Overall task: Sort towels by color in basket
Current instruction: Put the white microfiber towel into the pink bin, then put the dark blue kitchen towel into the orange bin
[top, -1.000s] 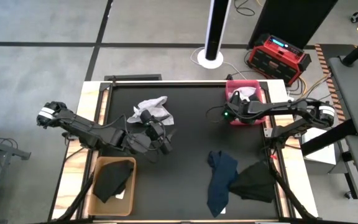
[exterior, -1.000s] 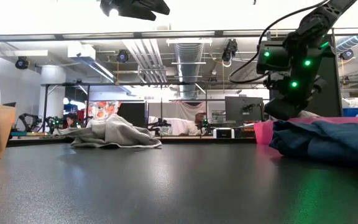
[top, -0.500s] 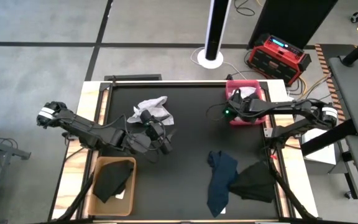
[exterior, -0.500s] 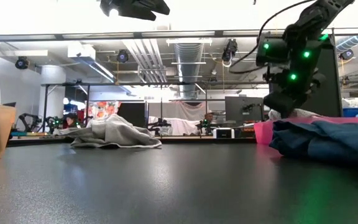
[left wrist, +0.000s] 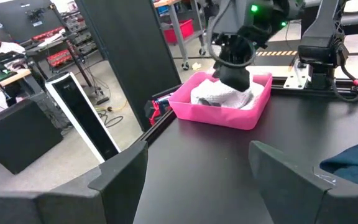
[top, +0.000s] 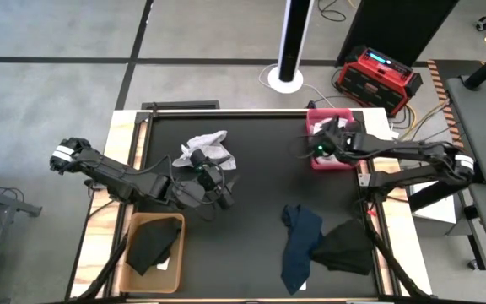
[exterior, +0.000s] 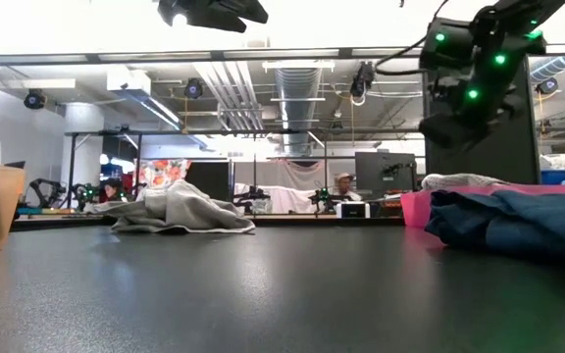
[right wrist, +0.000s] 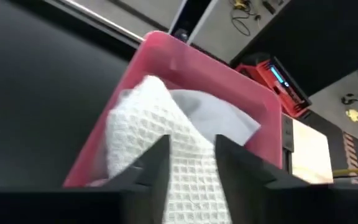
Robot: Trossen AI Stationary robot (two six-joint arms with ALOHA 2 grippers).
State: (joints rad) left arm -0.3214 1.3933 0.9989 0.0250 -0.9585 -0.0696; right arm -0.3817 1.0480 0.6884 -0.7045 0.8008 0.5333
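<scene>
My right gripper (right wrist: 191,158) hovers open just above the pink basket (right wrist: 185,53), clear of the white waffle towel (right wrist: 142,124) lying inside it on a pale grey one (right wrist: 213,118); the low view shows the right gripper (exterior: 454,127) above the basket's rim. My left gripper (left wrist: 197,180) hangs wide open over the table's middle left (top: 219,196), near a light grey towel (top: 207,150) bunched on the table. A navy towel (top: 300,245) and a black towel (top: 344,247) lie at the near right. Another black towel (top: 152,245) sits in the tan basket (top: 132,224).
The pink basket (top: 337,112) stands at the table's far right edge, the tan basket at the near left corner. Bare black tabletop (top: 260,194) stretches between the arms. A red box (top: 378,76) and a white pole base (top: 289,80) stand on the floor beyond the table.
My right gripper has risen from just over the pink basket's towels and shifted a little toward the table's right edge, ending higher above the basket. The white towel stays in the basket. The left arm and the other towels have kept still.
</scene>
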